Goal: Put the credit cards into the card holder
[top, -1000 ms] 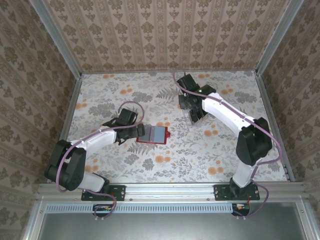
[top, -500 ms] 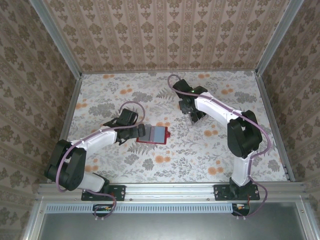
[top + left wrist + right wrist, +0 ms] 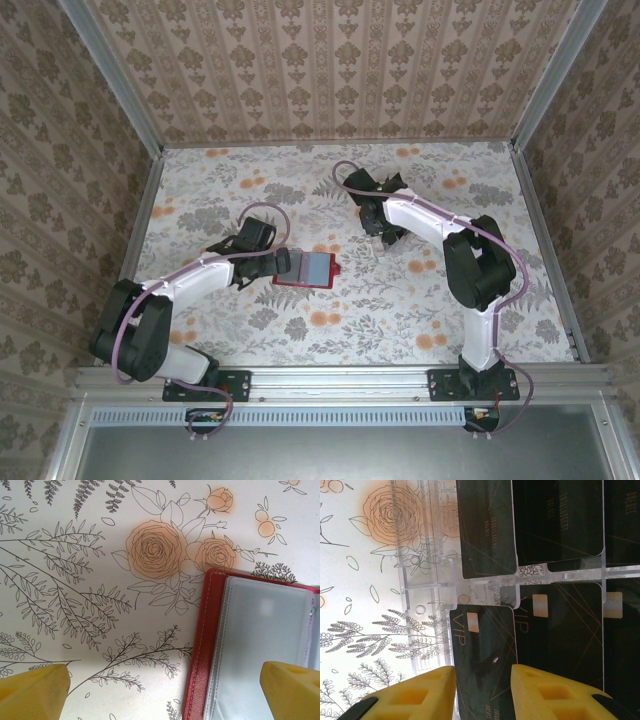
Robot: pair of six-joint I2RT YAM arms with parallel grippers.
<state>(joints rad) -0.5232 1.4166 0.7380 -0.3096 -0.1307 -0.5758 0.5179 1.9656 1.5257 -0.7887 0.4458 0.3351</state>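
- One flowery worktop carries everything.
- There are two tools. The left tool has its yellow fingers wide apart and hovers at the edge of the card holder. The right tool has its fingers close together, one on each side of a card. I cannot tell if they squeeze it.
- One clear plastic rack with slots sits under the right tool.
- One small red folding card holder lies open near the middle, pale pockets up.
- About six thin dark credit cards sit in the rack, some cut off.
- I think this step is picking a card. Next, pinch the VIP card, lift it out and carry it to the holder.
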